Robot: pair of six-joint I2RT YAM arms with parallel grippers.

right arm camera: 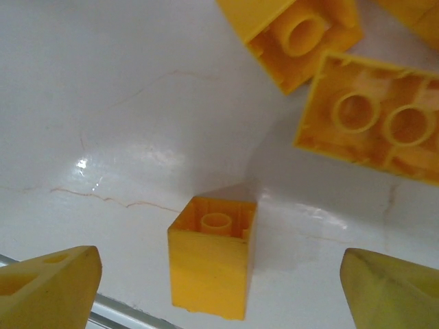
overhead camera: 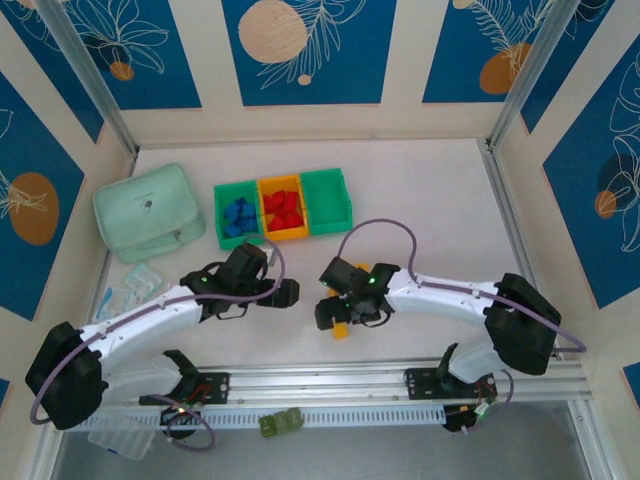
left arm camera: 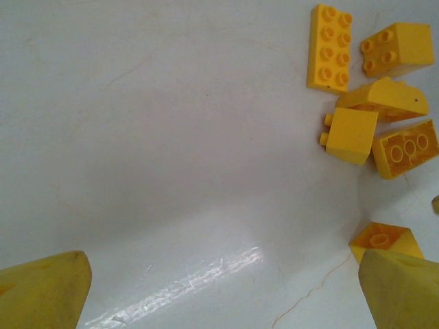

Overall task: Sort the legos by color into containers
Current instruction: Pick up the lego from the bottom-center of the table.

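Observation:
Three containers stand in a row at the back: a green bin (overhead camera: 221,212) with blue legos (overhead camera: 238,215), an orange bin (overhead camera: 284,233) with red legos (overhead camera: 283,209), and a green bin (overhead camera: 328,201) with nothing seen inside. My left gripper (left arm camera: 219,295) is open over bare table, with several yellow legos (left arm camera: 351,133) to its upper right. My right gripper (right arm camera: 219,291) is open around an upturned yellow brick (right arm camera: 211,271), with a gap on each side. More yellow bricks (right arm camera: 374,116) lie beyond it. In the top view both grippers, left (overhead camera: 285,292) and right (overhead camera: 335,310), are apart near mid-table.
A mint-green pouch (overhead camera: 150,212) lies left of the bins, with clear plastic bags (overhead camera: 130,285) below it. An aluminium rail (overhead camera: 380,385) runs along the near edge, and an olive-green piece (overhead camera: 281,423) sits on it. Panel walls enclose the table.

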